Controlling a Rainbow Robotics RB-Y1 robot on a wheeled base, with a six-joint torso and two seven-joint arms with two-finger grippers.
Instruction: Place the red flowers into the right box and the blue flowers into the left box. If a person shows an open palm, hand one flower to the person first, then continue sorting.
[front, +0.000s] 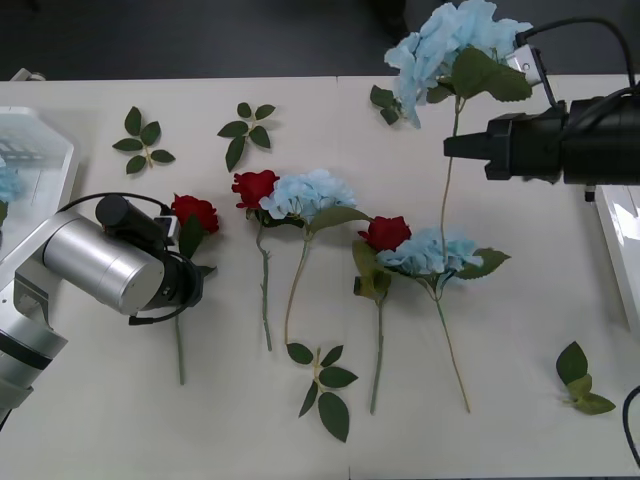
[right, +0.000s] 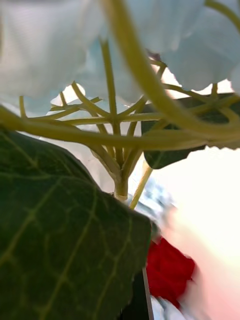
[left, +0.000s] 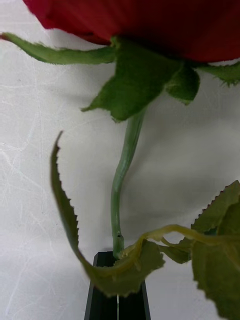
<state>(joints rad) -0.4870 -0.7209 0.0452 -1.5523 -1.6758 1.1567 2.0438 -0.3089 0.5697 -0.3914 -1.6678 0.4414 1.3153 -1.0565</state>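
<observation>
My left gripper (front: 191, 272) is shut on the stem of a red flower (front: 195, 213) lying at the table's left. In the left wrist view its black fingers (left: 105, 300) pinch the green stem just below the bloom (left: 150, 20). My right gripper (front: 452, 148) holds a blue flower (front: 450, 45) raised above the table's far right, its stem hanging down; the right wrist view looks up into that head (right: 115, 150). Two more red flowers (front: 255, 187) (front: 385, 232) and two blue flowers (front: 310, 193) (front: 440, 250) lie mid-table. The left box (front: 45, 150) holds some blue. The right box (front: 625, 235) is at the right edge.
Loose green leaf sprigs lie at the back left (front: 143, 140), back middle (front: 248, 130), front middle (front: 322, 385) and front right (front: 580, 378). The table's far edge runs just behind the raised flower.
</observation>
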